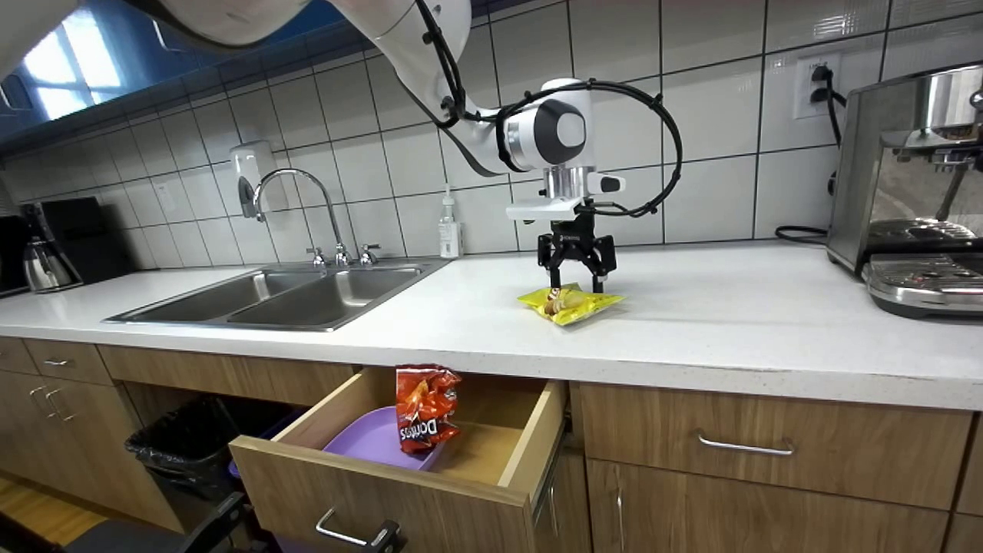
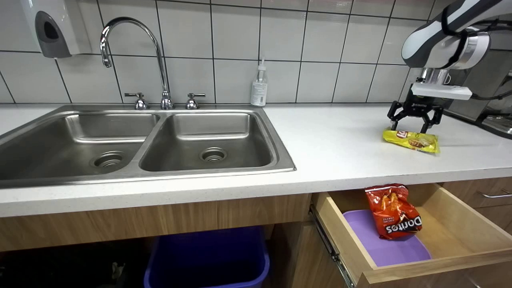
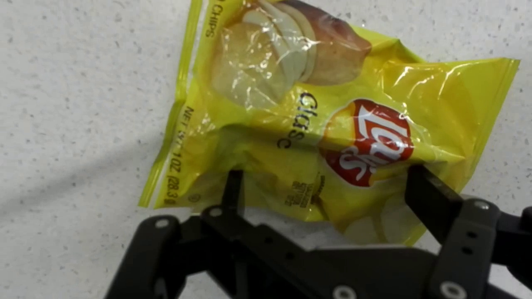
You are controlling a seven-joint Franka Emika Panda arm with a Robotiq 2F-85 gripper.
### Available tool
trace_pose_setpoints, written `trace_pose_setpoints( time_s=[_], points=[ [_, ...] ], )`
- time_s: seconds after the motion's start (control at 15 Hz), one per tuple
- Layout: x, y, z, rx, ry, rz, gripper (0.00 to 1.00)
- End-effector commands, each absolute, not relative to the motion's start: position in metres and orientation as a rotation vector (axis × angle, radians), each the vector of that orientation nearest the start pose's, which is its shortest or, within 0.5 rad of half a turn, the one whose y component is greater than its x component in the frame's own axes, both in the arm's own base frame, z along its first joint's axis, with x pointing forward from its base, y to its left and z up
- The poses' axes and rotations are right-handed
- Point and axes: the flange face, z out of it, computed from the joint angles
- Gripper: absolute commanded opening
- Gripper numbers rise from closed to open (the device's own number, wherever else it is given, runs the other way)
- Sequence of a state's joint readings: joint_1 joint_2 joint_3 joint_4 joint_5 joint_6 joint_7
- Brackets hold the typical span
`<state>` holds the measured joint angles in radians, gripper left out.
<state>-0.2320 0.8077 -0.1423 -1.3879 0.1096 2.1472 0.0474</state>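
In an exterior view, the gripper is unclenched, its black fingers spread well apart over a yellow bag of glossy, creased film, pillow-shaped, lying on the smooth white table beneath it. Below the gripper, toward the camera, a wood-grained drawer stands open. The arm, white and rounded, arches over the table and points the gripper straight down.

In an exterior view, a red packet, shiny and crinkled, rests on a purple tray in the drawer, lower than the gripper; a two-basin steel sink lies well apart from it.

In the wrist view, the table looks speckled. The bag spreads between and beyond the fingertips; whether they touch it cannot be told.
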Motion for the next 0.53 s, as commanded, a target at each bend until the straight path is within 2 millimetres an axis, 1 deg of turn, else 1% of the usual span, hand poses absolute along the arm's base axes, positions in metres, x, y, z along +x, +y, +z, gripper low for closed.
trace_pose_setpoints(
  time_s=[0.0,0.47],
  points=[
    [0.664,-0.231,0.237,-3.077,0.68,0.062,1.0],
    [0.637,-0.208,0.232,-3.076,0.67,0.072,1.0]
  ],
)
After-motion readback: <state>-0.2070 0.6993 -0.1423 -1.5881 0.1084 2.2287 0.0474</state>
